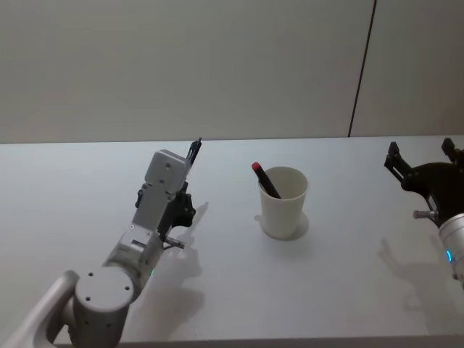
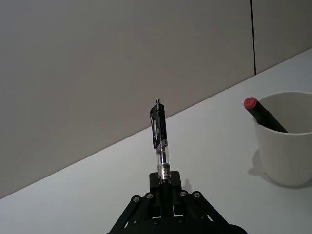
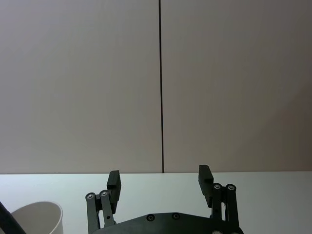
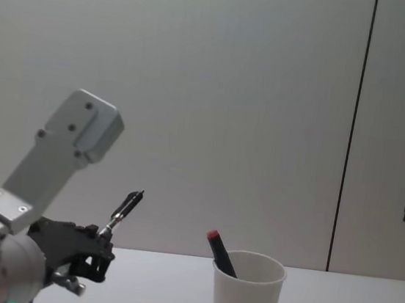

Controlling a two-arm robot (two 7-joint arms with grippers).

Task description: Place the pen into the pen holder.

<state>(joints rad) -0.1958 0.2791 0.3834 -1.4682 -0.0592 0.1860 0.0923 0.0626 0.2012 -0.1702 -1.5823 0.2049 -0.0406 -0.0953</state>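
Note:
My left gripper (image 2: 164,187) (image 1: 190,161) (image 4: 105,241) is shut on a black and clear click pen (image 2: 160,140) (image 4: 124,212) (image 1: 193,150), held up above the table to the left of the pen holder. The pen holder (image 1: 283,201) (image 4: 245,293) (image 2: 285,138) is a white paper cup standing upright mid-table. A dark pen with a red cap (image 1: 264,180) (image 4: 218,252) (image 2: 262,114) leans inside it. My right gripper (image 1: 423,161) (image 3: 160,181) hovers open and empty at the far right, well away from the cup (image 3: 36,218).
The white table (image 1: 341,275) spreads wide around the cup, with a plain wall behind it and a dark vertical seam (image 1: 362,69) in that wall.

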